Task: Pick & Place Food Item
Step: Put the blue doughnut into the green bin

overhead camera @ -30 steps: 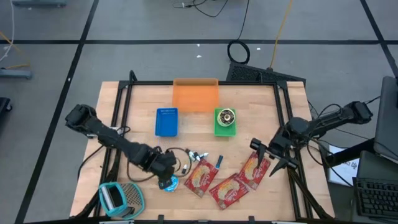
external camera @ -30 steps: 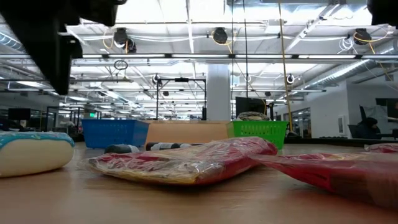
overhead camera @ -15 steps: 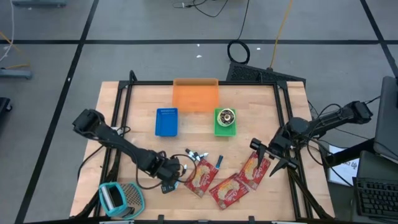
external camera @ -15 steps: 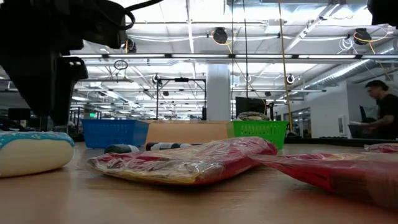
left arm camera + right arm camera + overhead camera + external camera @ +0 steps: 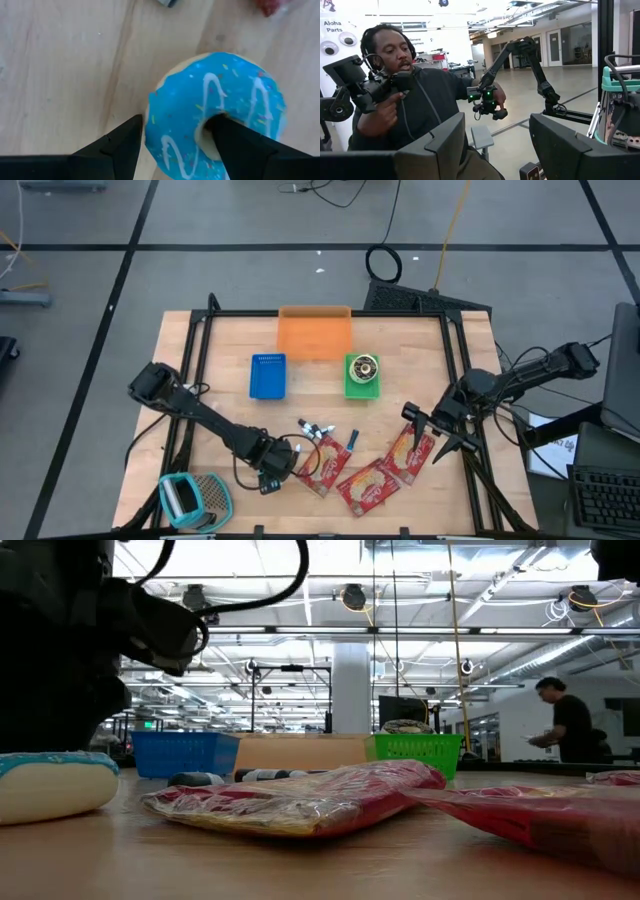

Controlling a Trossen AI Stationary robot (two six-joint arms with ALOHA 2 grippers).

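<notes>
Left hand (image 5: 172, 150) down on the blue donut (image 5: 220, 115), fingers spread, one outside its rim, one in the hole. Donut flat on the counter (image 5: 230, 405), just beside the nearest red snack packet (image 5: 322, 464). Right hand (image 5: 432, 432) spread, empty, at the counter's right edge by another packet. Farther back from the donut: blue basket (image 5: 267, 376), green basket (image 5: 362, 375), orange tray (image 5: 315, 333).
</notes>
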